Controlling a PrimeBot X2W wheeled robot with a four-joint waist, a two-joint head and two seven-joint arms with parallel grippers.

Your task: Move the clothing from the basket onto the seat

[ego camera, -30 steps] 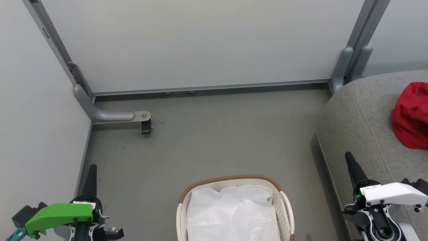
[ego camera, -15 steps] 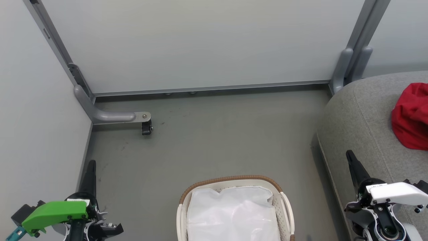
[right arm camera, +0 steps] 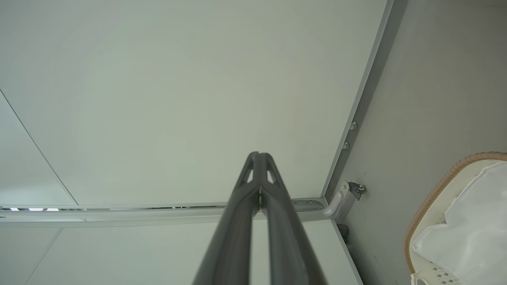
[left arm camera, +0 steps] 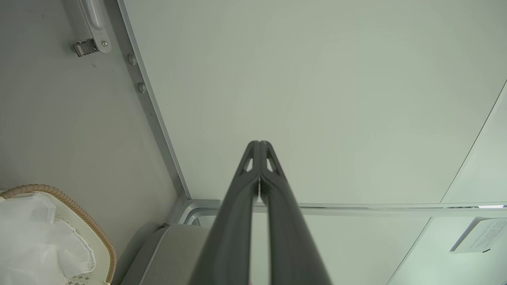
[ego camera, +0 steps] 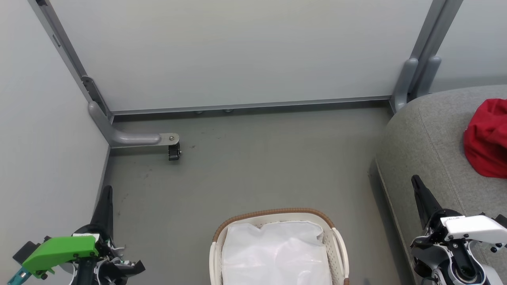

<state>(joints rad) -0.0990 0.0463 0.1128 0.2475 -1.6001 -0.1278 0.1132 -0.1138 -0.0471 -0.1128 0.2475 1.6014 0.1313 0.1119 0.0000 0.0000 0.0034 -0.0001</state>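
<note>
- Head view: a grey floor (ego camera: pixel 253 166) is closed in by pale wall panels (ego camera: pixel 237 51) in grey metal frames. A small black caster (ego camera: pixel 173 151) hangs under a bracket at the far left corner.
- Head view: the basket (ego camera: pixel 273 212) stands on the floor at the bottom centre, cut off by the lower edge. Its brown braided rim curves round the far side, and the white liner (ego camera: pixel 273 253) lies crumpled inside.
- Head view: the seat (ego camera: pixel 427 142) fills the right side, just beside the basket and apart from it. The clothing (ego camera: pixel 487 138), a bunched red heap, lies on top of the seat at the right edge, partly out of frame.
- Head view: the left gripper (ego camera: pixel 107 190) points up at the lower left, over the floor by the left wall. The right gripper (ego camera: pixel 416 181) points up at the lower right, over the seat's front edge. Each is well apart from the clothing and the basket.
- Left wrist view: the left gripper (left arm camera: pixel 259 143) has its two dark fingers pressed together at the tips, holding nothing, against a wall panel. The basket (left arm camera: pixel 75 206) and liner (left arm camera: pixel 35 237) sit at the lower left.
- Right wrist view: the right gripper (right arm camera: pixel 259 154) is likewise closed tip to tip and empty. The basket (right arm camera: pixel 435 190) with its liner (right arm camera: pixel 467 221) shows at the lower right, and the caster (right arm camera: pixel 356 189) near the corner.
</note>
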